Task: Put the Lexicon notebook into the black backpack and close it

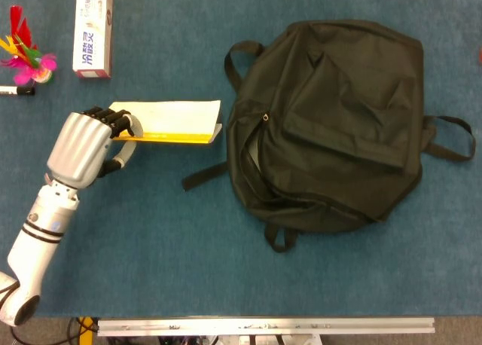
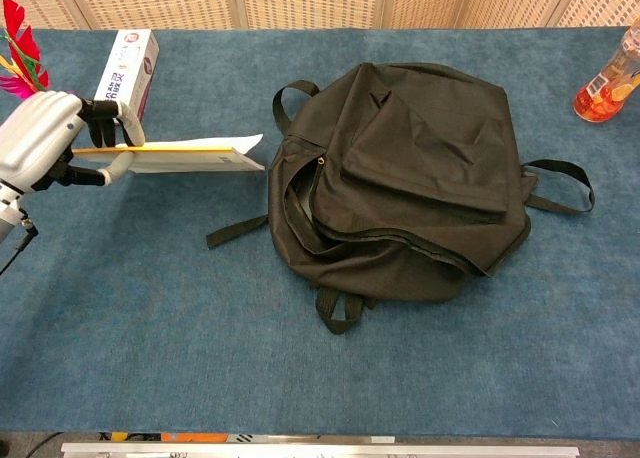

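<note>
Now my left robot hand (image 1: 83,144) grips the Lexicon notebook (image 1: 172,122) by its far end, level above the table (image 1: 151,239), its free edge just beside the black backpack (image 1: 331,123), aimed at the opening.

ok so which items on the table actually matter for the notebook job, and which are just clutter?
Part of the job:
- notebook, held at one end by the left hand, lifted off the table
- black backpack, lying flat, main zip open

Just lying about:
- toothpaste box
- feather shuttlecock
- black marker
- orange drink bottle, only in the chest view
</note>
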